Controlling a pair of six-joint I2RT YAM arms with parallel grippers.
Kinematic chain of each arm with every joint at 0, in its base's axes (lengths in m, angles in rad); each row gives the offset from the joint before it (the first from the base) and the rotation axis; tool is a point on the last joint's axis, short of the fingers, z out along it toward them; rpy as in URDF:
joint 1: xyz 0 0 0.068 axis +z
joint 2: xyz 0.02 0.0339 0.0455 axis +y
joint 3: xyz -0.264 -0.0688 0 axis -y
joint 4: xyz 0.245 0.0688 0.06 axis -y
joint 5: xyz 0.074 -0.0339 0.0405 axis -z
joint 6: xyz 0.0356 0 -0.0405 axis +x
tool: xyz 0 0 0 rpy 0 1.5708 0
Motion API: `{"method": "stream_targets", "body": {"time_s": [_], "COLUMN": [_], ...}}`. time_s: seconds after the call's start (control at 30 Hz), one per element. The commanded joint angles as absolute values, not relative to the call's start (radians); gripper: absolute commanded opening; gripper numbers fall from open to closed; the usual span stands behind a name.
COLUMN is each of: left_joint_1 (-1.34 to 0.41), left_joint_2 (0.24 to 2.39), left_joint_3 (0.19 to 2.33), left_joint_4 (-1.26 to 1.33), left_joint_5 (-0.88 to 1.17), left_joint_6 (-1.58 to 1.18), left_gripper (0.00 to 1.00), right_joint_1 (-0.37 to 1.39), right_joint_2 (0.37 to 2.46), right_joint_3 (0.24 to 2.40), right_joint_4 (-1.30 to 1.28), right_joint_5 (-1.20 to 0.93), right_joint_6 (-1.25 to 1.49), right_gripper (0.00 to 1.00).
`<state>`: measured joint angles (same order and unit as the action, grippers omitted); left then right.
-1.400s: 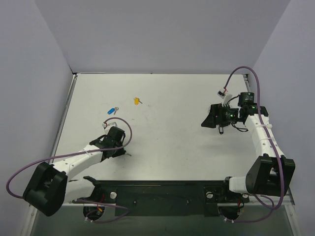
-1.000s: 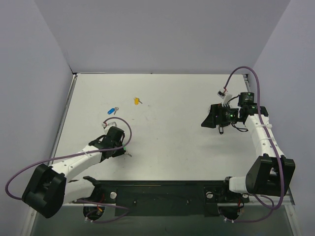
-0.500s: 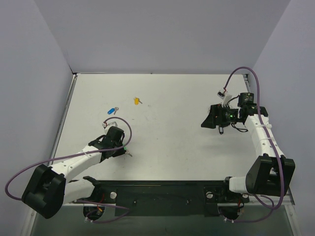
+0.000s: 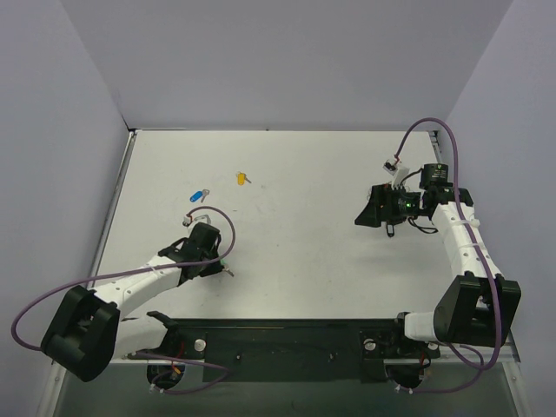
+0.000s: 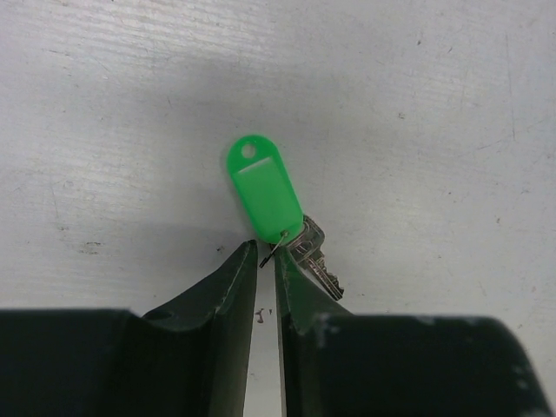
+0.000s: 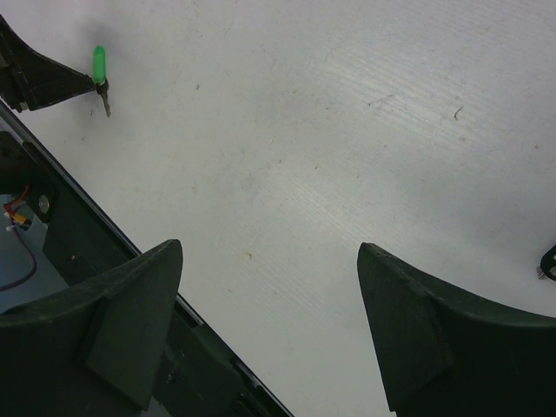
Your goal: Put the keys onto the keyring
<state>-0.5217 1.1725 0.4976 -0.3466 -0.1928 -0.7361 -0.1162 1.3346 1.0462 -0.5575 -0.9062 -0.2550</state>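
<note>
A silver key with a green plastic head (image 5: 263, 194) lies on the table at the tips of my left gripper (image 5: 268, 254). The jaws stand close together, slightly open around the key's small wire loop, which spans the narrow gap. In the top view this gripper (image 4: 223, 268) is low over the table's front left. The right wrist view shows the green head (image 6: 99, 63) at those fingertips. A blue-headed key (image 4: 201, 195) and a yellow-headed key (image 4: 241, 178) lie farther back. My right gripper (image 6: 269, 246) is open and empty at mid right (image 4: 359, 218). The keyring shows in no view.
The black base bar (image 4: 278, 334) runs along the table's near edge and shows in the right wrist view (image 6: 78, 234). A small dark object (image 6: 547, 261) sits at that view's right edge. Grey walls close the table's back and sides.
My left wrist has shifted very slightly, with the green key still at its fingertips. The right arm has not moved.
</note>
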Motion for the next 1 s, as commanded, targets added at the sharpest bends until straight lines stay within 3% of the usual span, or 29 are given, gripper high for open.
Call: {"method": "stream_targets", "body": {"time_s": [0.0, 0.63, 0.73, 0.87, 0.97], "left_joint_1": [-0.517, -0.52, -0.52, -0.52, -0.52], "left_joint_2": [1.19, 1.19, 1.189, 1.189, 1.181], "left_joint_3": [0.512, 0.526, 0.528, 0.531, 0.531], "left_joint_4": [-0.313, -0.308, -0.307, -0.305, -0.307], "left_joint_5": [-0.186, -0.187, -0.186, -0.178, -0.176], "left_joint_6": [-0.712, -0.689, -0.686, -0.683, -0.68], "left_gripper": [0.25, 0.19, 0.16, 0.02, 0.0], "right_joint_1": [-0.112, -0.112, -0.112, -0.112, -0.112], "right_joint_2": [1.315, 1.321, 1.321, 1.322, 1.322], "right_joint_3": [1.043, 1.048, 1.046, 1.046, 1.046], "right_joint_4": [-0.581, -0.591, -0.591, -0.594, -0.594], "right_joint_5": [-0.94, -0.942, -0.942, -0.942, -0.942], "right_joint_6": [-0.271, -0.278, -0.278, -0.278, -0.279], "right_gripper": [0.77, 0.77, 0.77, 0.77, 0.77]}}
